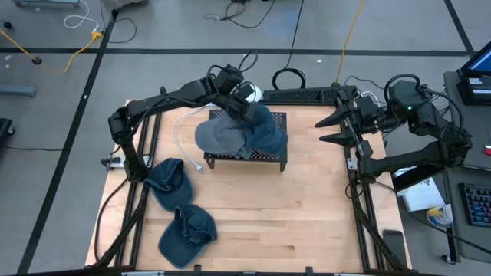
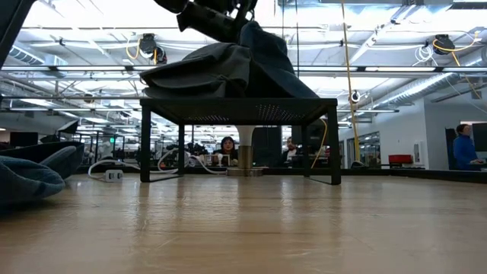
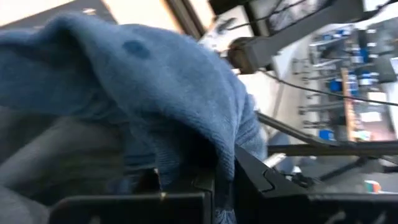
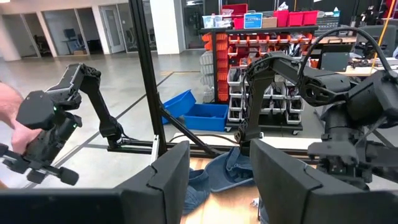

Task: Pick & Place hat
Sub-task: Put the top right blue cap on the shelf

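A blue denim hat (image 1: 267, 129) lies on a black mesh rack (image 1: 275, 158) in the middle of the table, partly over a grey hat (image 1: 219, 136) that also rests on the rack top. My left gripper (image 1: 247, 107) reaches over the rack from the table's left and is shut on the blue hat (image 2: 266, 53). In the left wrist view the hat's crown (image 3: 143, 74) drapes over the fingers. My right gripper (image 1: 336, 127) waits open at the table's right edge, pointing left, touching nothing. My left gripper holds the blue hat by a bunch of its crown cloth (image 3: 219, 163), pinched between the two fingers. It comes from above, slanting in from the table's left. The hat's own cloth hides the exact spot. The hat's lower part (image 2: 285, 80) still rests on the rack.
Two more blue hats (image 1: 169, 184) (image 1: 188, 230) lie on the table's near left part. A white cable (image 1: 182, 138) runs left of the rack. Bare wood lies in front of and right of the rack. A person's hand (image 4: 9, 118) shows beyond the table.
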Motion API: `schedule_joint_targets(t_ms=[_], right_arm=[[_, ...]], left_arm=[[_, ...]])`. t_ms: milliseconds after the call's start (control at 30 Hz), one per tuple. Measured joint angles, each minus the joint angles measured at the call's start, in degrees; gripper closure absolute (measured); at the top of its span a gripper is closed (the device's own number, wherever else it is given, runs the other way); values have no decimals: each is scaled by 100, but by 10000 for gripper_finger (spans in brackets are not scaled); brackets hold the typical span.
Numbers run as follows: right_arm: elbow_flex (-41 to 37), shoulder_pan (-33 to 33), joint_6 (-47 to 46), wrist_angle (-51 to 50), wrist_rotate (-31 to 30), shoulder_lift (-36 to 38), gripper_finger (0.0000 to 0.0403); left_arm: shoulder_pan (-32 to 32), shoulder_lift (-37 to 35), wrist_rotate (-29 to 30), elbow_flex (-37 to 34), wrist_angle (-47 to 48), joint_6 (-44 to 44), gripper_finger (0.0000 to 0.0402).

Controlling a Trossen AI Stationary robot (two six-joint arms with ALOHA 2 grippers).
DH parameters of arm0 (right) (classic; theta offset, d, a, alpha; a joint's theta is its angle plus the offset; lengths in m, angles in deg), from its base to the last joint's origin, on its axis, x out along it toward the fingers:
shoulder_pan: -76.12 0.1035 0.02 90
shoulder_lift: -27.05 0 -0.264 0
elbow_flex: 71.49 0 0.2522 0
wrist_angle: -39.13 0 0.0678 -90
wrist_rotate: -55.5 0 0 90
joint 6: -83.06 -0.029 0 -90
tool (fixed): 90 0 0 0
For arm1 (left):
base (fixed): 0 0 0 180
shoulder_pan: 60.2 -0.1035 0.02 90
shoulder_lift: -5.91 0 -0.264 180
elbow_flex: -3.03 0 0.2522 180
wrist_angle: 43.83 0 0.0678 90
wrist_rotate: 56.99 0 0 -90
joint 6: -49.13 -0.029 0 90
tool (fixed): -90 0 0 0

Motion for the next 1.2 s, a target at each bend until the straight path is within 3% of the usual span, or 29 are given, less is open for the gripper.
schedule_joint_targets(t_ms=[400, 667, 867, 1033, 1200], right_arm=[[0, 0, 271, -4, 0, -1, 242], [0, 0, 280, -8, 0, 0, 241], [0, 0, 280, -82, 0, 9, 242], [0, 0, 280, -176, 0, 9, 242], [-2, 0, 331, -271, -9, 4, 241]], left_arm=[[-2, 4, 504, 0, 256, -42, 374], [-34, -11, -3, 0, -749, 340, 251], [-105, -142, -289, 35, -903, 567, 196], [-162, -459, -281, 37, -870, 455, 186], [-160, -996, -194, 39, -523, 200, 203]])
